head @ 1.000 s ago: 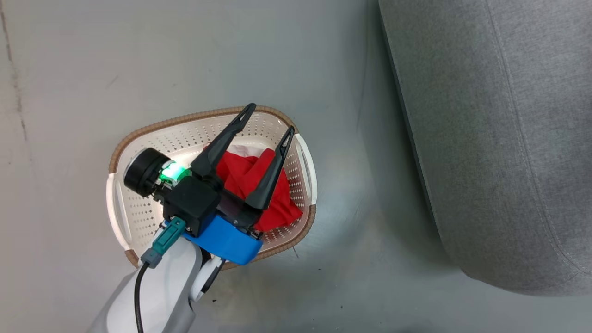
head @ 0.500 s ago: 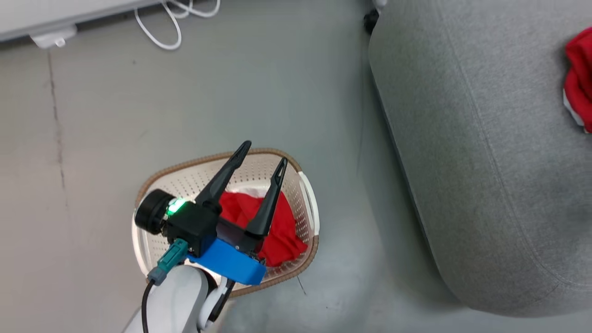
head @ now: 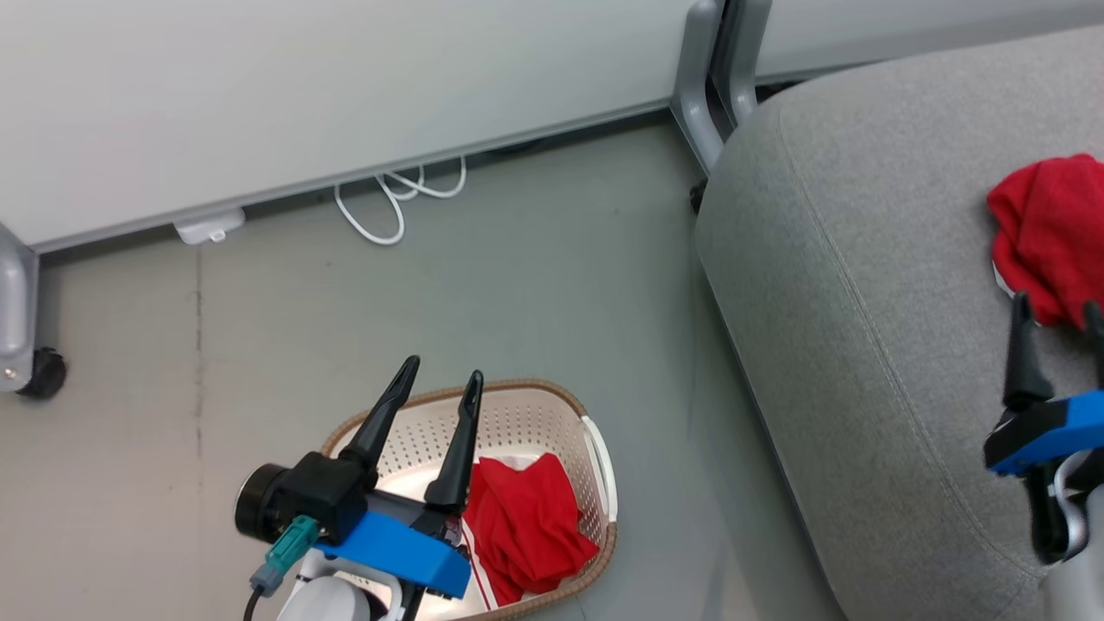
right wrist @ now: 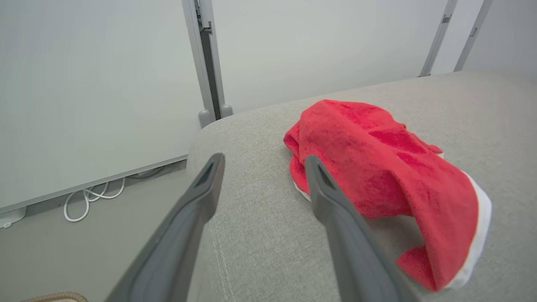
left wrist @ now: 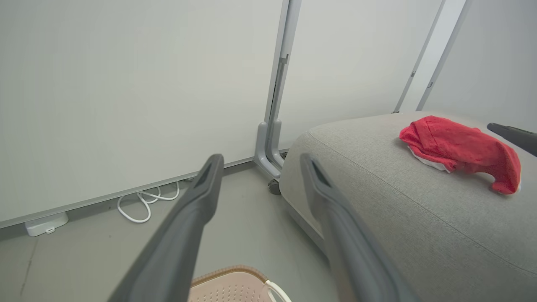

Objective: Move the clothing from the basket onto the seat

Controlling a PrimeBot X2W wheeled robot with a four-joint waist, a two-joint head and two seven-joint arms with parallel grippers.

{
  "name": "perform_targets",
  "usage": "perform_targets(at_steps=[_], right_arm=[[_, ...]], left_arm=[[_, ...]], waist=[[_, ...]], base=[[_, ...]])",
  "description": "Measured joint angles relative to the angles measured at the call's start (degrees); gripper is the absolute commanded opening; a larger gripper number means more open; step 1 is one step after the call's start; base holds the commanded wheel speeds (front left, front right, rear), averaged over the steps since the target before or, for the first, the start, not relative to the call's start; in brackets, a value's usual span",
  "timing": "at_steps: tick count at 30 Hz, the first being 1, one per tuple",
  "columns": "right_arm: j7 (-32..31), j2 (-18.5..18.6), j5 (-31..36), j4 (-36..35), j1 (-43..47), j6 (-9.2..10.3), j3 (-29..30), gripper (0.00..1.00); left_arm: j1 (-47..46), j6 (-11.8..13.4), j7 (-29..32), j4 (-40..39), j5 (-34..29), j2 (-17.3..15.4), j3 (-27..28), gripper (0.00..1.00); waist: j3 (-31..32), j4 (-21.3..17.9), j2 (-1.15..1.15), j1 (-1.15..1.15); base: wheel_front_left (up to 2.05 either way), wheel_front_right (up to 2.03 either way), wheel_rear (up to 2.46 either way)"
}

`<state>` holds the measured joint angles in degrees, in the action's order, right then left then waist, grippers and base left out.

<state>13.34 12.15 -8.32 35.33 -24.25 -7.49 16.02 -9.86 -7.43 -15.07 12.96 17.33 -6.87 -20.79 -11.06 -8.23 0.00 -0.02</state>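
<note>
Right gripper (head: 1057, 304) newly open, clothing (head: 1048, 224) on seat (head: 862, 302)

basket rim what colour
Brown, woven-look; the basket rim shows best in the head view.

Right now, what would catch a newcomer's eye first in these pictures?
The bright red garment lying on the grey seat, just ahead of the open right pincer. Then more red clothing heaped in the cream basket on the floor, with the left pincer open over it.

Left hand (head: 443, 369), long black fingers (head: 384, 411), blue bracket (head: 392, 556), teal plug (head: 289, 543), white forearm (head: 323, 604)
</note>
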Motion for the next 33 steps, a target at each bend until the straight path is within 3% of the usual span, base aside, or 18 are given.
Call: perform_targets(at_steps=[5,17,33], right_arm=[[-2.02,-2.26,0.94,-8.02,5.99,0.00,-3.71,1.00],[-6.32,-7.67,3.87,-22.99,15.74,0.00,-6.46,1.00],[-8.16,-9.18,0.52,-29.67,22.74,0.00,-11.36,1.00]], left_arm=[[2.25,0.00,0.00,0.91,-0.27,0.74,3.07,1.00],[5.34,0.00,0.01,2.70,-1.29,1.59,11.49,1.00],[6.87,0.00,0.00,4.66,-2.36,1.56,15.63,1.00]], waist=[[3.19,1.27,0.00,0.00],[7.52,6.30,0.00,0.01],[8.80,10.94,0.00,0.01]], base=[[0.00,0.00,0.00],[0.00,0.00,0.00],[0.00,0.00,0.00]])
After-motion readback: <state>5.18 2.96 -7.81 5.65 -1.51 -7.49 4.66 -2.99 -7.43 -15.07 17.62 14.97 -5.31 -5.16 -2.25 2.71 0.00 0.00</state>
